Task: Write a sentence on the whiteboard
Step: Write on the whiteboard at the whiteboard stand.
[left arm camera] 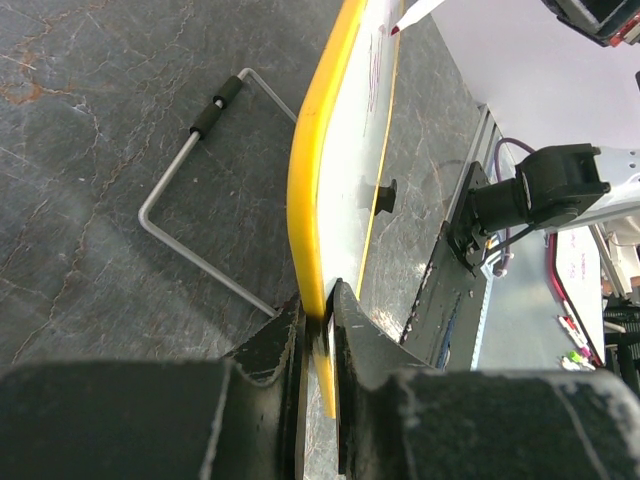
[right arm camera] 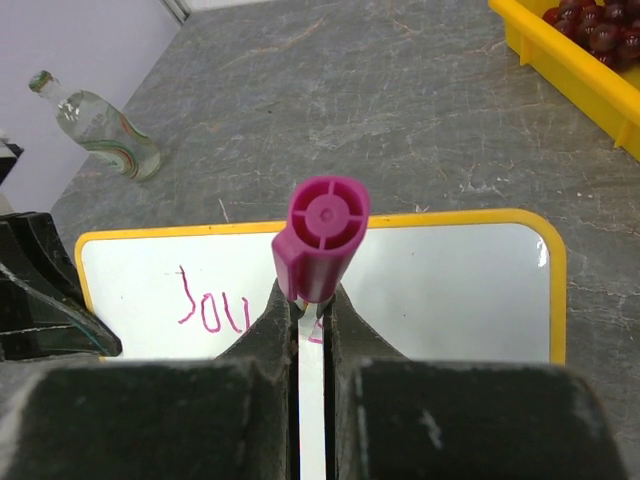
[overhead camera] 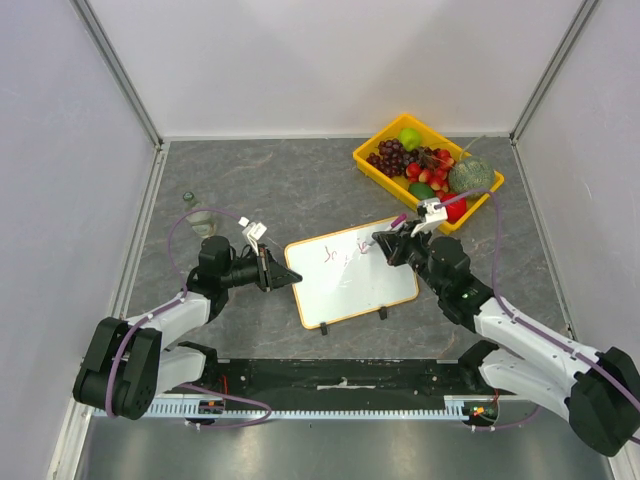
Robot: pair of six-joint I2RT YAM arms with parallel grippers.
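Pinching the small glossy white whiteboard point(overhead camera: 350, 275), yellow-framed, mid-table, by its left edge in the narrow-set left gripper point(overhead camera: 288, 276). Clamping a chunky magenta plastic marker point(right arm camera: 322, 230) in the tight-closed right gripper point(right arm camera: 312, 300), tip just right of the pinkish-red sentence point(right arm camera: 208, 303) start. Blank space rightward along the long axis, nearest the right arm.

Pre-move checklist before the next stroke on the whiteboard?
1. Left pincer clamped on whiteboard edge: ok.
2. Right pincer shut on marker: ok.
3. Marker tip touching board: cannot tell, contact point not visible.
4. Sentence finished: not ok, only the first letters show.
5. Blank space right of the writing: ok.
6. Fruit tray apart from board: ok.
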